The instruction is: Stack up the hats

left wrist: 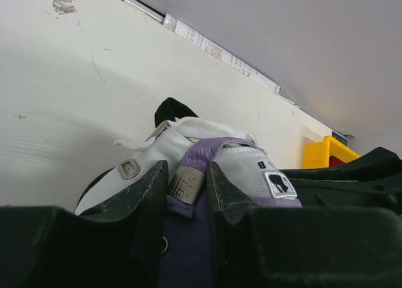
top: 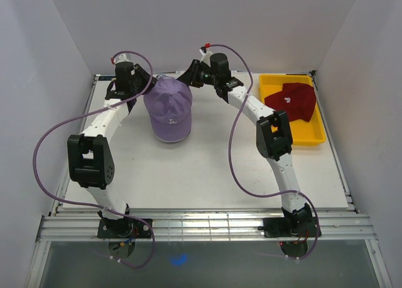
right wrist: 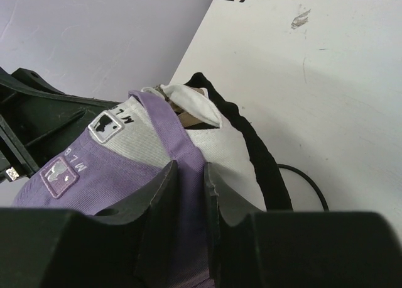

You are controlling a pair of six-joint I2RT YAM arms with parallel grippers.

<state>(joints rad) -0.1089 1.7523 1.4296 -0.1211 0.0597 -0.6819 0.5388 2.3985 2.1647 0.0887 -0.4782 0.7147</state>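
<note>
Lavender cap tops the pile near the bench's far edge, with the dark red cap in the yellow tray at the right edge. Left wrist: left claw pinches its back strap, white cap and black cap underneath. Right wrist: right claw is clamped narrow on its lavender fabric.

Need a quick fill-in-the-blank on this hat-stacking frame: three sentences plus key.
1. The dark red cap lies in a ____ bin.
2. The top cap, pinched at its back by the left hand and the right hand, is ____.
3. Under it sits the white cap; the next cap down is ____.
Missing words: yellow, lavender, black.
</note>
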